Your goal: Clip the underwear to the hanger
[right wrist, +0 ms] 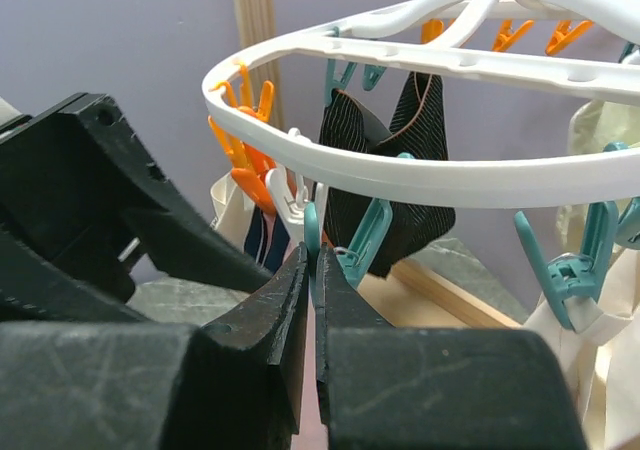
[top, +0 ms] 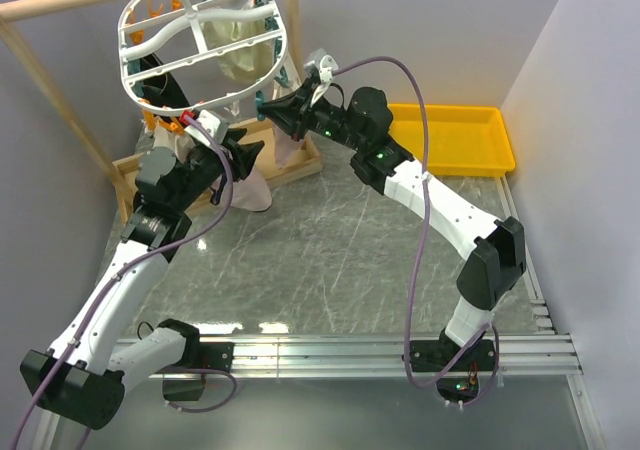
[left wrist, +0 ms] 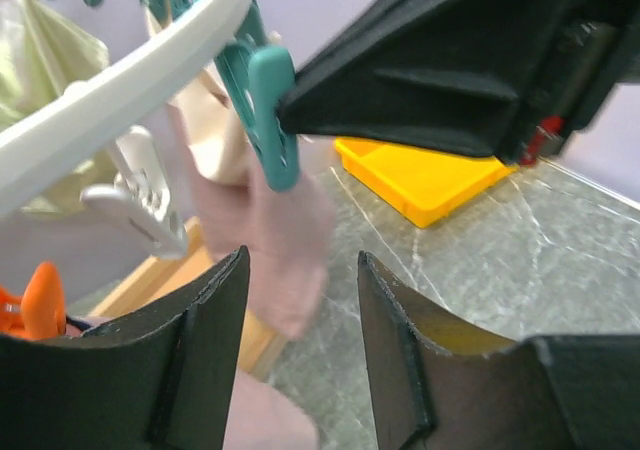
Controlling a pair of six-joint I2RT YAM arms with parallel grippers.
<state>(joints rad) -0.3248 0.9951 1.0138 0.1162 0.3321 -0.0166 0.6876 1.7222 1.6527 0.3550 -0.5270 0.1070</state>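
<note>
The white oval hanger (top: 205, 40) hangs from a wooden rod, with orange and teal clothespins round its rim (right wrist: 400, 175). The pale pink underwear (left wrist: 275, 240) dangles, blurred, under a teal clothespin (left wrist: 265, 110) at the rim's near side; it also shows from above (top: 252, 188). My right gripper (right wrist: 313, 245) is shut on that clothespin's tails, its black fingers (left wrist: 440, 80) reaching in from the right. Just below the pin, my left gripper (left wrist: 300, 270) stands open, with pink fabric hanging loose between and beyond its fingers.
A black striped garment (right wrist: 390, 180) and cream garments (top: 245, 55) hang from other pins. Orange clothespins (right wrist: 245, 160) sit left of the pinched one. The wooden frame's base (top: 300, 165) lies under the hanger. A yellow tray (top: 455, 135) stands at the back right.
</note>
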